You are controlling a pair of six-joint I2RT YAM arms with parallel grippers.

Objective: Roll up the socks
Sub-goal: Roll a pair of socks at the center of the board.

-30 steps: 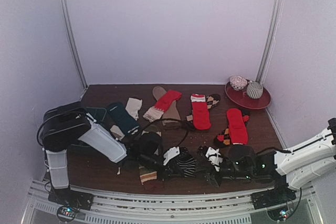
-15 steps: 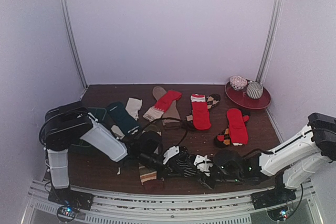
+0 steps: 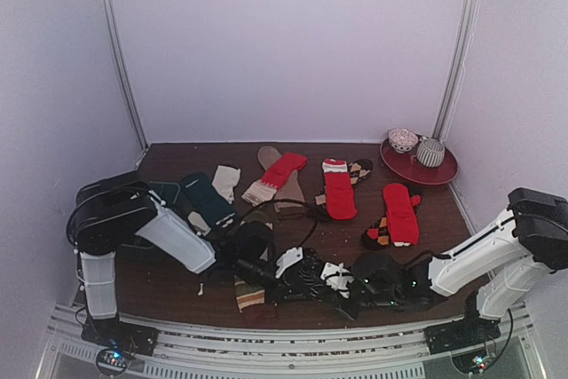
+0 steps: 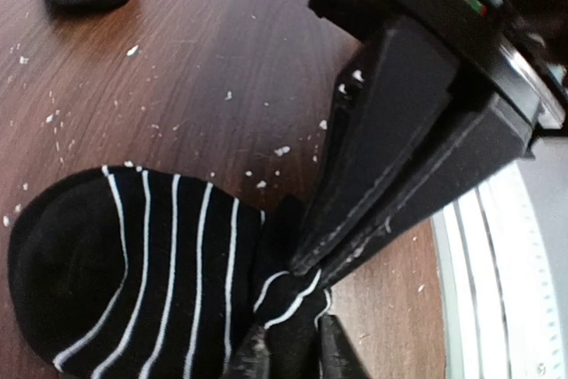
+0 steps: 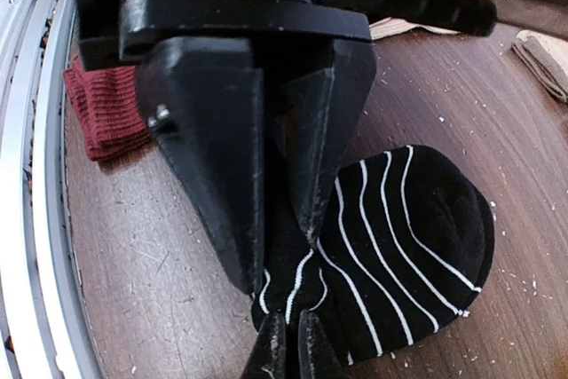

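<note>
A black-and-white striped sock (image 3: 312,283) lies near the table's front edge, bunched at one end between both grippers. My left gripper (image 4: 292,326) has that bunched end of the sock (image 4: 133,272) between its fingers, the fabric filling the gap. My right gripper (image 5: 290,315) comes from the opposite side and is shut on the same bunch of the striped sock (image 5: 408,237). The two grippers meet tip to tip. Other socks lie flat behind: red ones (image 3: 339,193), a dark teal one (image 3: 209,200), a cream one (image 3: 226,182) and a tan one with brown stripes (image 3: 250,295).
A red plate (image 3: 444,173) at the back right holds two rolled sock balls (image 3: 402,139). An argyle sock (image 3: 377,232) lies under a red sock (image 3: 401,212). A metal rail (image 3: 266,343) runs along the front edge. White walls enclose the table.
My right arm has reached left across the front of the table to the left gripper, and its jaws have closed on the striped sock. The left arm has stayed in place.
</note>
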